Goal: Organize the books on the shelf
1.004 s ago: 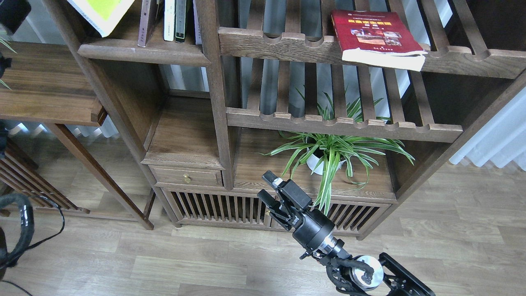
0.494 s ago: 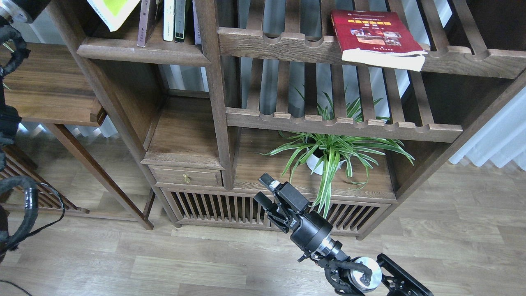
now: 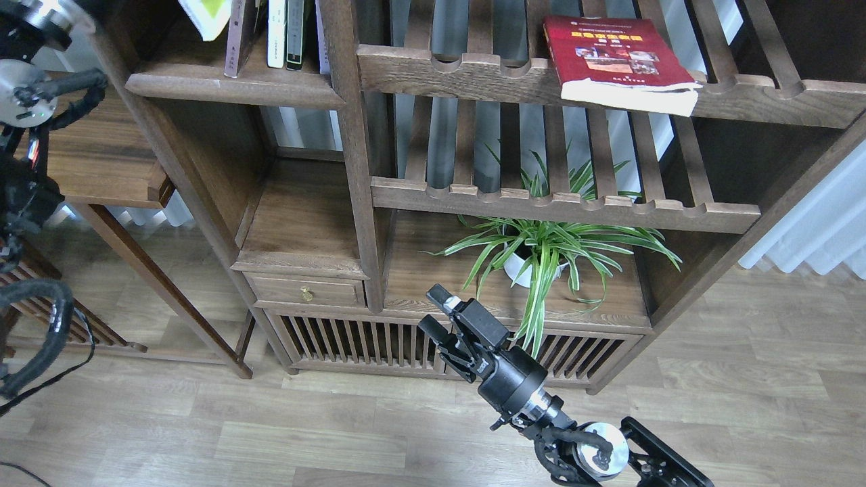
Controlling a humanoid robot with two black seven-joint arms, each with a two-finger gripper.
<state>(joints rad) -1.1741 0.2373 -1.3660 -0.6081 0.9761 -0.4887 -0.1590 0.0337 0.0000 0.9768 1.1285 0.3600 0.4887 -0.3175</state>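
The yellow-green book (image 3: pixel 208 13) shows only as a tilted lower corner at the top edge, above the flat brown shelf (image 3: pixel 230 86) and just left of the upright books. What holds it is out of view. A dull maroon-brown spine (image 3: pixel 237 34) stands upright on the shelf beside two thinner books (image 3: pixel 277 30). The thick red book (image 3: pixel 617 57) lies flat on the upper notched rack, overhanging its front. My left arm (image 3: pixel 27 88) rises off the top left; its gripper is out of view. My right gripper (image 3: pixel 434 311) is open and empty, low in front of the cabinet.
A dark post (image 3: pixel 348 135) divides the shelf from the slatted racks (image 3: pixel 561 206). A potted spider plant (image 3: pixel 541 257) stands on the low board just behind my right gripper. A drawer (image 3: pixel 308 291) and a side table (image 3: pixel 88 155) are at the left. The floor is wood.
The yellow-green book has moved up and to the right toward the upright books, with less of it showing. My left arm has moved to the right. My right gripper has shifted slightly left.
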